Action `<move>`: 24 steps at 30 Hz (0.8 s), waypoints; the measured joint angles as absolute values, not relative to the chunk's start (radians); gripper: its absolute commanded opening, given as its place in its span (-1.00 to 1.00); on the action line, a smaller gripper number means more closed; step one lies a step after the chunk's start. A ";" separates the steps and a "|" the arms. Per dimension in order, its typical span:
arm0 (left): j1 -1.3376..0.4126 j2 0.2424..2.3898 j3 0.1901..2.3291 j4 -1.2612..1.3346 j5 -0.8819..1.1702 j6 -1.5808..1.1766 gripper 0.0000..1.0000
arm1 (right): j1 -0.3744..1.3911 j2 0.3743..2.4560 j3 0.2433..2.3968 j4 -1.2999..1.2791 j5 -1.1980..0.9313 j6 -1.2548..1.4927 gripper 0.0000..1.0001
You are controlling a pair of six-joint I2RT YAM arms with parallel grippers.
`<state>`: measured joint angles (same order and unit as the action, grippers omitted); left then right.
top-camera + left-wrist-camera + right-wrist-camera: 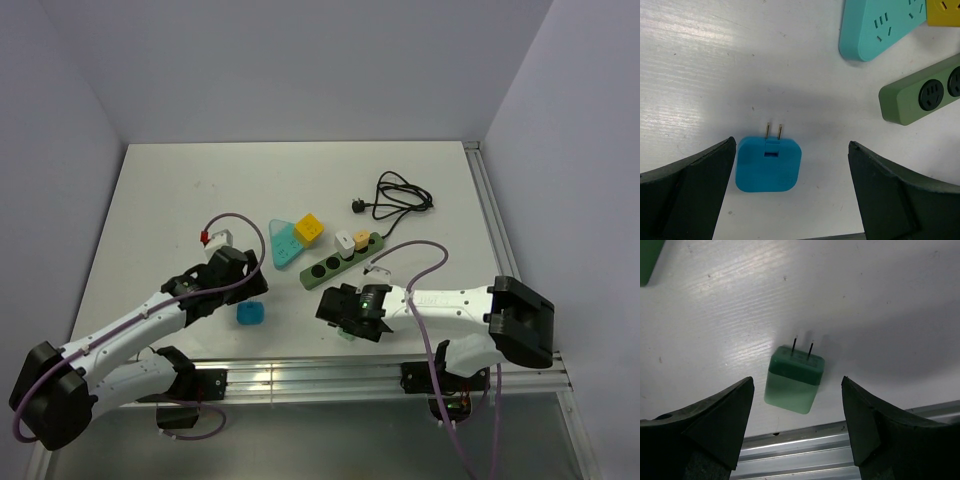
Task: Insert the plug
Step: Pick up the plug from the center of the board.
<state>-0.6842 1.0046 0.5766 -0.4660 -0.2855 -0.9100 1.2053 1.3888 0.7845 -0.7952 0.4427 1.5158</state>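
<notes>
Two plugs lie flat on the white table (pixel 200 190), neither gripped. The blue plug (pixel 768 167) sits between the wide-open jaws of the left gripper (pixel 791 143), just beside one jaw; the green plug (pixel 792 382) lies untouched between the parted jaws of the right gripper (pixel 797 381), near the table's front rail (pixel 805 442).

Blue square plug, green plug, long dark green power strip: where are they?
Blue square plastic plug (pixel 768 167): left wrist view, middle of its flat face.
Green plastic plug (pixel 792 382): right wrist view, middle of its body.
Long dark green power strip (pixel 900 99): left wrist view, bare end beside a socket.
</notes>
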 measured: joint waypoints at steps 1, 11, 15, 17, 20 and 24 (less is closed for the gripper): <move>-0.685 1.007 0.577 -0.466 -0.286 -0.910 0.99 | 1.209 1.388 0.778 -0.793 0.439 1.520 0.56; -0.685 1.008 0.576 -0.459 -0.284 -0.905 0.99 | 1.222 1.409 0.734 -0.707 0.413 1.527 0.01; -0.685 0.985 0.571 -0.444 -0.267 -0.892 0.99 | 1.217 1.411 0.732 -0.668 0.410 1.503 -0.48; -0.685 0.962 0.555 -0.422 -0.250 -0.878 0.99 | 1.210 1.411 0.732 -0.645 0.406 1.480 -0.55; -0.685 0.916 0.525 -0.386 -0.213 -0.858 0.99 | 1.184 1.398 0.733 -0.598 0.388 1.406 -0.66; -0.686 0.847 0.493 -0.342 -0.165 -0.849 0.99 | 1.149 1.348 0.733 -0.495 0.362 1.246 -0.78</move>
